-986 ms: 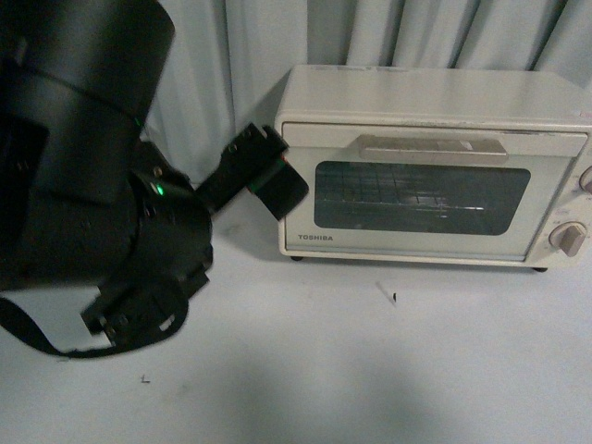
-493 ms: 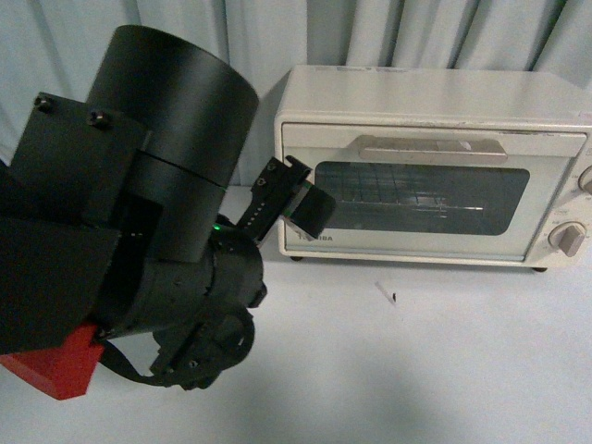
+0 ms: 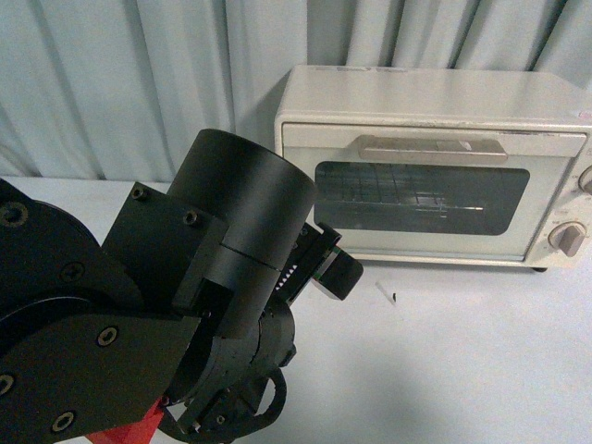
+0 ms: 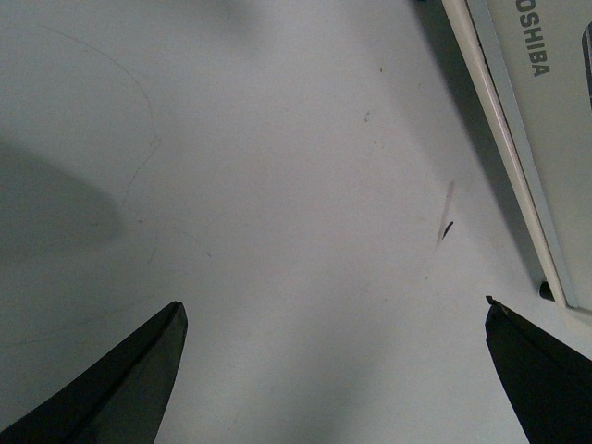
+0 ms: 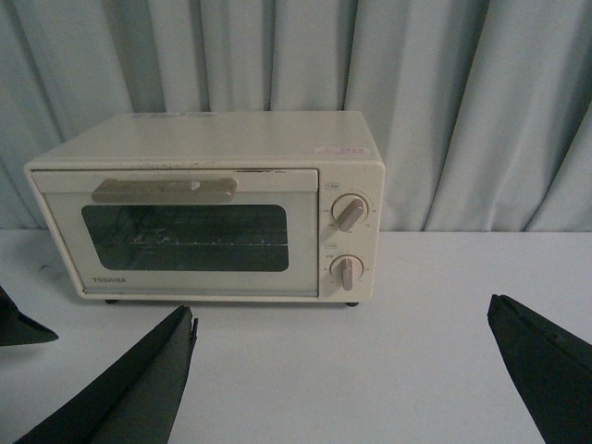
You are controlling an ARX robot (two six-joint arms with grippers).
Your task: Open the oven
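Observation:
The cream-white Toshiba oven [image 3: 435, 102] stands at the back right of the white table, its glass door shut. Its flat bar handle [image 3: 433, 148] runs along the top of the door. In the right wrist view the whole oven [image 5: 203, 148] shows, with handle [image 5: 165, 189] and two knobs [image 5: 350, 214]. My left gripper [image 3: 331, 264] is open and empty, low over the table just in front of the door's lower left corner. Its wrist view shows the oven's bottom edge [image 4: 518, 148] close by. My right gripper [image 5: 338, 379] is open and empty, well back from the oven.
My bulky black left arm [image 3: 185, 314] fills the lower left of the front view, with a red part [image 3: 129, 430] under it. Pale curtains [image 3: 139, 83] hang behind the table. A small dark mark [image 3: 395, 297] lies on the table before the oven.
My left arm has swung right and down. Its gripper went from beside the oven's left side to below the door's lower left corner. The oven door stays shut.

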